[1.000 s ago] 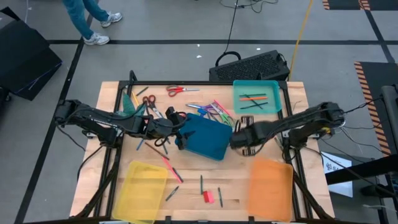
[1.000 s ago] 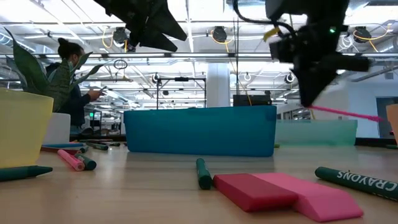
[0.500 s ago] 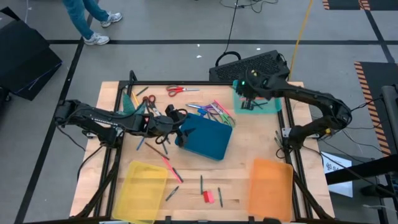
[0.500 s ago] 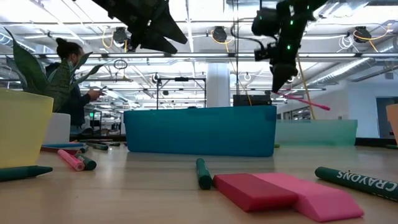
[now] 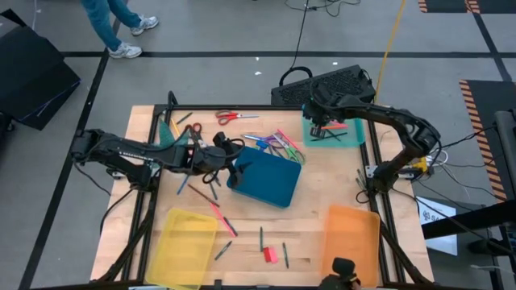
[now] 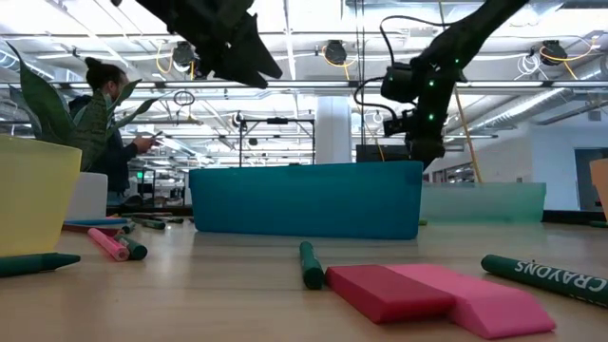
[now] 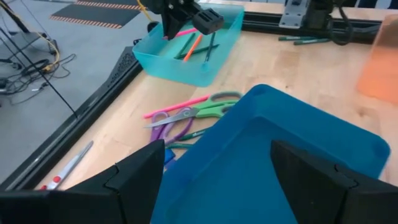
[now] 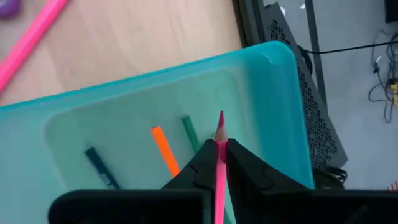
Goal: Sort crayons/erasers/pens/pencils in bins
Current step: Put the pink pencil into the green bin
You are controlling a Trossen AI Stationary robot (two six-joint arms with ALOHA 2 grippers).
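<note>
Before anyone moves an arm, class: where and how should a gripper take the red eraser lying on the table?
Grip the red eraser across its short sides, coming straight down from above. It lies flat on the table against the pink eraser, so pinch the faces left free.

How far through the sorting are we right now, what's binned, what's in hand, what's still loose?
Early stage. The translucent teal bin holds a few sticks, an orange one among them. The right end effector, above that bin, grips a pink pencil. The left end effector hovers open over the dark blue bin. Still loose: red and pink erasers, scissors, scattered crayons.
</note>
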